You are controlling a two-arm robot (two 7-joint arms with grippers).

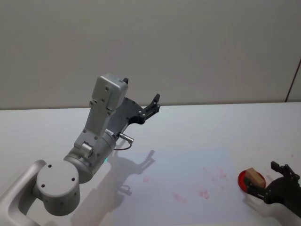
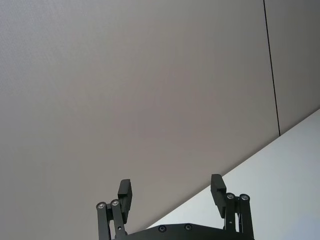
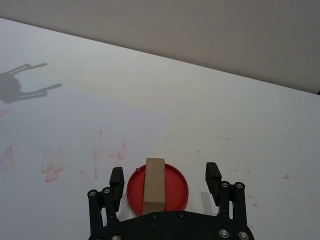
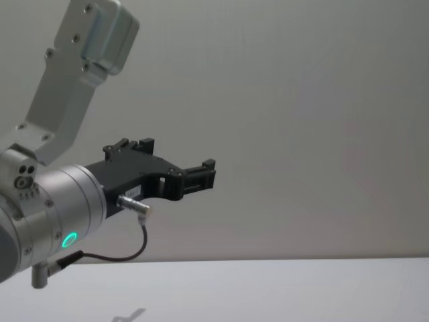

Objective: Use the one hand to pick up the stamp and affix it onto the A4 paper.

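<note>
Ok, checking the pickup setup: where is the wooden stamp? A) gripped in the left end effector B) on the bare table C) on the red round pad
C: the stamp lies on the red pad, between the right end effector's open fingers; the left end effector hangs raised and empty.

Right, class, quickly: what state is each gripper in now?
Left gripper: open, empty, raised.
Right gripper: open, jaws astride the stamp, not gripping.
</note>
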